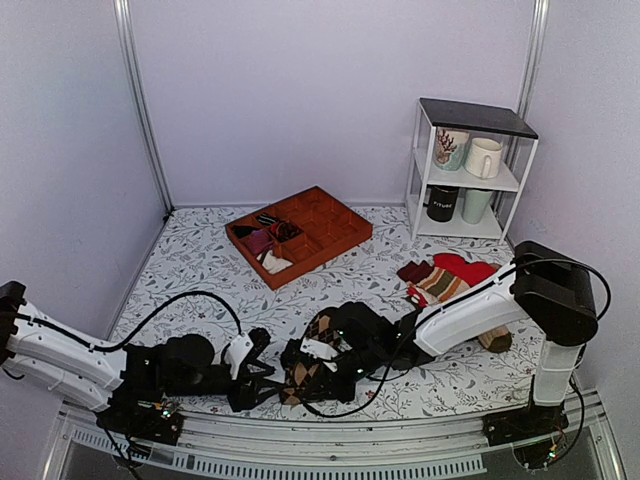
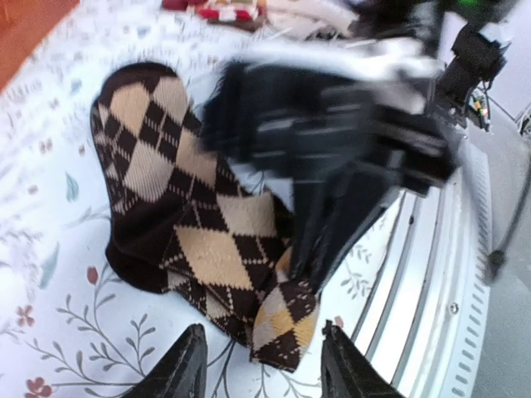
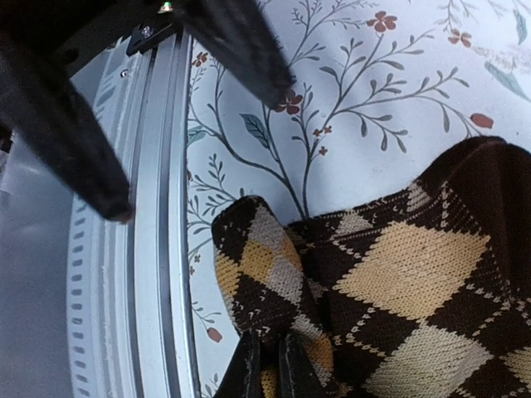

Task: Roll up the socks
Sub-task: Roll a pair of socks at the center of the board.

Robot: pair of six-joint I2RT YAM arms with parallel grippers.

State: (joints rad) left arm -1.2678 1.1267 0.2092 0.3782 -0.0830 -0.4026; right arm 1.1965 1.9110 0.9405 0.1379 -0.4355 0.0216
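Observation:
The socks [image 2: 187, 224] are dark brown with tan and black argyle diamonds. They lie bunched on the floral table near its front edge, and the top view shows the socks [image 1: 320, 329] between the two arms. My right gripper [image 3: 270, 365] is shut on a folded end of the socks [image 3: 398, 282], pinching the cloth between its fingers. My left gripper [image 2: 264, 369] stands open, its fingers either side of the socks' near tip without touching it. In the left wrist view the right gripper [image 2: 332, 157] shows as a blurred black mass over the socks.
An orange-brown divided tray [image 1: 330, 222] with small bundles sits at the back centre. Red, striped and beige socks [image 1: 447, 277] lie at the right. A white shelf [image 1: 470, 205] with mugs stands at the back right. The metal rail [image 1: 330, 440] of the table's front edge runs close in front of both grippers.

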